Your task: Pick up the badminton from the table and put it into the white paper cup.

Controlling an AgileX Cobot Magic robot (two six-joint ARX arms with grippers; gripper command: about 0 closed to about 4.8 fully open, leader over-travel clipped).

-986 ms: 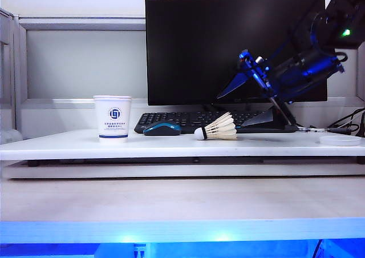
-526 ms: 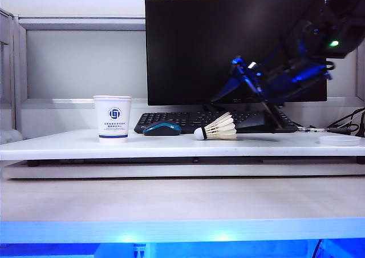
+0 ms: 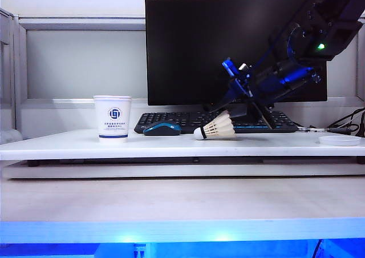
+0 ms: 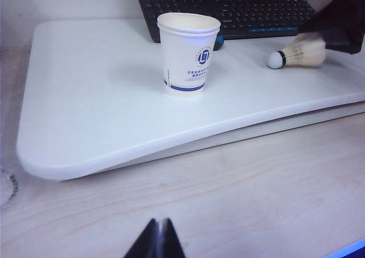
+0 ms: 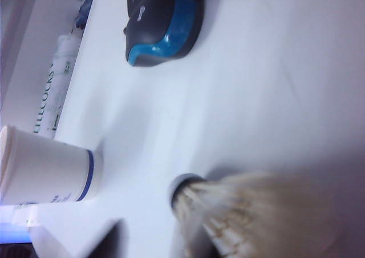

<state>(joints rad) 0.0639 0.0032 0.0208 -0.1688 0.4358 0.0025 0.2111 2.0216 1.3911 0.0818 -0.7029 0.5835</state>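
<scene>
The badminton [image 3: 217,128] [image 4: 296,55] lies on its side on the white table [image 3: 171,146], cork tip toward the white paper cup [image 3: 112,118] [image 4: 187,52]. My right gripper [image 3: 231,112] [image 4: 339,24] has come down on the wide end of the feather skirt. In the right wrist view the badminton [image 5: 256,218] is a close blur, with one dark finger beside the feathers and another partly behind them; whether they pinch the skirt is unclear. The cup [image 5: 45,166] stands beyond it. My left gripper [image 4: 161,222] hangs shut over the wooden desk in front of the table.
A black and blue mouse [image 3: 161,129] [image 5: 162,27] lies between cup and badminton, in front of a black keyboard [image 3: 171,120] [image 4: 251,12] and a dark monitor [image 3: 228,47]. A flat white disc [image 3: 340,140] rests at the table's right end.
My right arm has swung down and to the left, from above the keyboard onto the badminton's feather end. The badminton, the cup and the left arm have not moved.
</scene>
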